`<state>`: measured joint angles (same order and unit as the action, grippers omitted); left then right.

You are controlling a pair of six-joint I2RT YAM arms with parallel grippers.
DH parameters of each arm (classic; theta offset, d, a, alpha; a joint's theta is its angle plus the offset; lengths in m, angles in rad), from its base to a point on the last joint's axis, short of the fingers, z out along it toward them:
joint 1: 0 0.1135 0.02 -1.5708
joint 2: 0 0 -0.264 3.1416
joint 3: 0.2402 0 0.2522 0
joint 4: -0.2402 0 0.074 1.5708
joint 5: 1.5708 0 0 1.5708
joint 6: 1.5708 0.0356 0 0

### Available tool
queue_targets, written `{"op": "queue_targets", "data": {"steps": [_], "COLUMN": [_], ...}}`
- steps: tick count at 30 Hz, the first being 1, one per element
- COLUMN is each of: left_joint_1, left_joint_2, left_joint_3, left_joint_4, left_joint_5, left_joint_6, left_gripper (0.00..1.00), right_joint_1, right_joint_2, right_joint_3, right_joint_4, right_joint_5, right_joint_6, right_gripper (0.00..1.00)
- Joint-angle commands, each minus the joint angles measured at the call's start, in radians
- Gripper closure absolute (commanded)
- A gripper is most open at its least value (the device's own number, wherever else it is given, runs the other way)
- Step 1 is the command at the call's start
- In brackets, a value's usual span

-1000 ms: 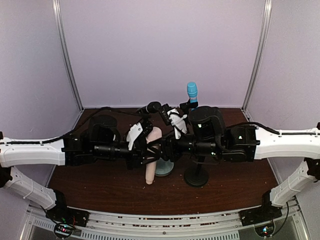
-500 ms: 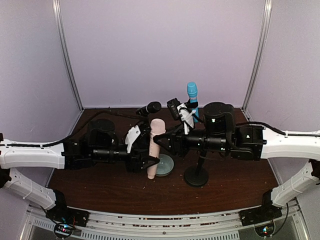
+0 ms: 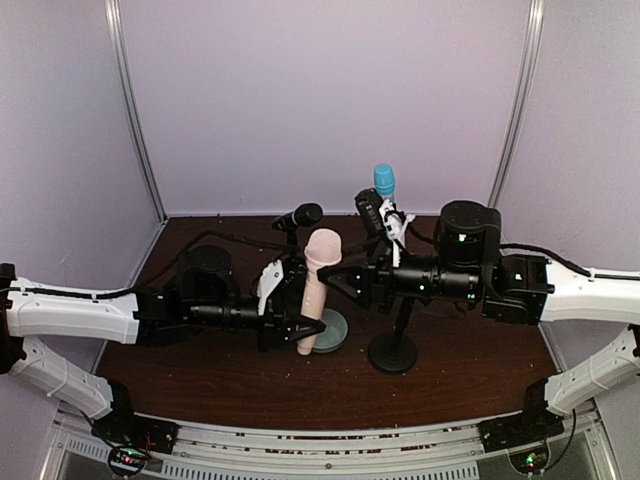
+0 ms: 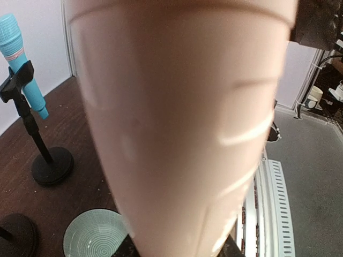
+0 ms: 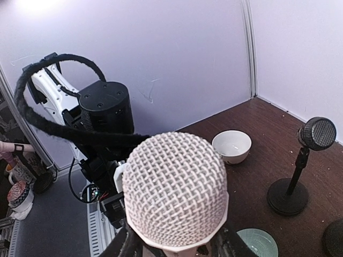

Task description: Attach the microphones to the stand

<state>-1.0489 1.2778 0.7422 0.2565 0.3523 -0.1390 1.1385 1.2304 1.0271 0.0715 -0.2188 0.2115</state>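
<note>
The pale pink-beige microphone stands upright above the table, mesh head up. My left gripper is shut on its lower body, which fills the left wrist view. My right gripper is shut on it just below the head, and the mesh head fills the right wrist view. The light blue microphone sits in a stand clip behind my right arm and also shows in the left wrist view. The black microphone sits on its own stand, seen too in the right wrist view.
A round black stand base sits right of a green bowl. A white bowl lies on the dark wooden table. Another stand base shows at the left wrist view's corner. Purple walls enclose the table.
The pink-beige microphone has tipped slightly to the right and risen. My right arm has moved right and up, and my left gripper has barely moved.
</note>
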Motion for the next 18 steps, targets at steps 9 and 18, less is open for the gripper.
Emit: {"op": "queue_targets", "data": {"steps": [9, 18], "left_joint_1": [0.001, -0.009], "left_joint_2": [0.002, -0.001], "left_joint_3": [0.014, 0.020], "left_joint_4": [0.059, 0.031], "left_joint_5": [-0.039, -0.079], "left_joint_6": [0.005, 0.007], "left_gripper": [0.94, 0.94], "right_joint_1": [-0.004, -0.004], "right_joint_2": [0.033, 0.109], "right_joint_3": [0.062, 0.152], "right_joint_4": [-0.077, -0.122], "right_joint_5": [-0.012, 0.066], "right_joint_6": [-0.038, -0.015], "right_gripper": [0.30, 0.29]}}
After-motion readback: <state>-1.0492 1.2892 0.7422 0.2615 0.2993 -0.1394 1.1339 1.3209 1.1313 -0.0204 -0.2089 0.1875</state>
